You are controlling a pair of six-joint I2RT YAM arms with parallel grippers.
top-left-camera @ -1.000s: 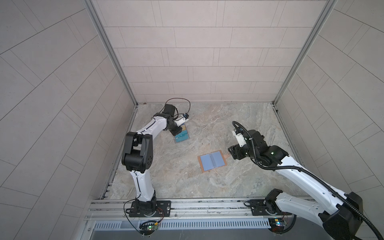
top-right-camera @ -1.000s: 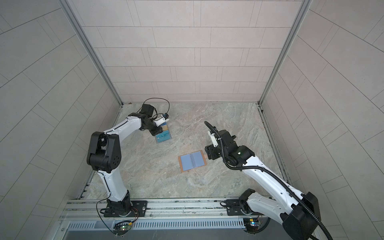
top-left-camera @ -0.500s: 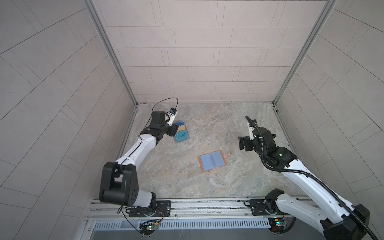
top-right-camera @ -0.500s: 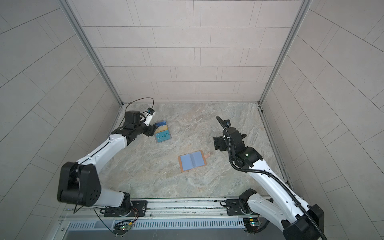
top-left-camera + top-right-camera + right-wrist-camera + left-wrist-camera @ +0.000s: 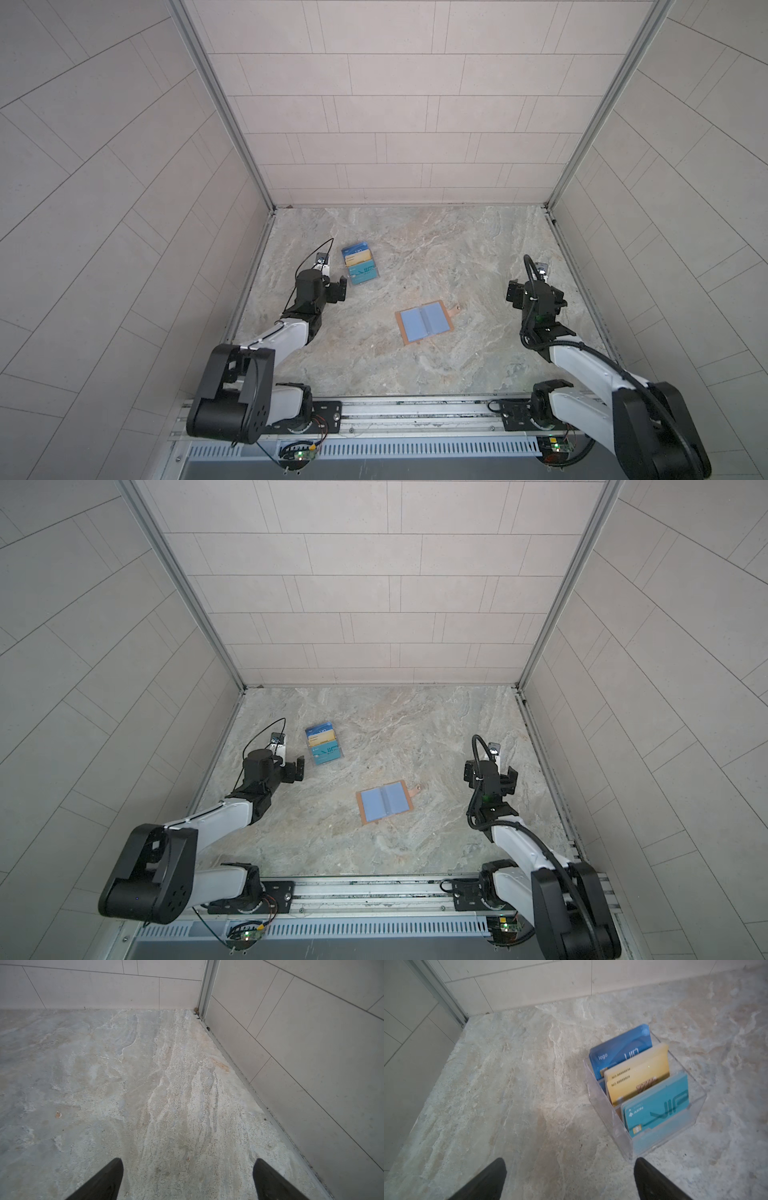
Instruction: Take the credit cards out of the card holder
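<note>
Apparently the emptying is done or nearly so. The card holder (image 5: 424, 322) lies spread open and flat near the middle of the counter (image 5: 478, 249), pale blue sleeves up, with its snap tab (image 5: 455, 308) pointing to 3 o'clock. Neither sleeve shows a card, though both top views are too small to rule out one tucked deep.

The credit cards (image 5: 636, 1076) stand on edge in a clear box (image 5: 602, 1097) at about 10 o'clock from the holder, well apart from it. A blue card (image 5: 623, 1051) is at the back, gold ones are in the middle and a teal card (image 5: 658, 1103) is in front.

The left gripper (image 5: 338, 289) hangs at 7 o'clock of that box, jaws spread wide and holding nothing, with one fingertip (image 5: 645, 1172) close to the box's near corner. The right gripper (image 5: 187, 1167), likewise wide apart and empty, sits at 3 o'clock of the holder over bare counter.

The chief risk, as I judge it, is the left arm. The box looks light and the cards only lean in their slots, so a sideways swing of that spread jaw could clip the corner and tip the box, spilling them. The second risk is a card left hidden in a sleeve, in which case pulling away would leave the job short. Fetching it would be fiddly, since the unpinned holder could slide on the smooth counter.
</note>
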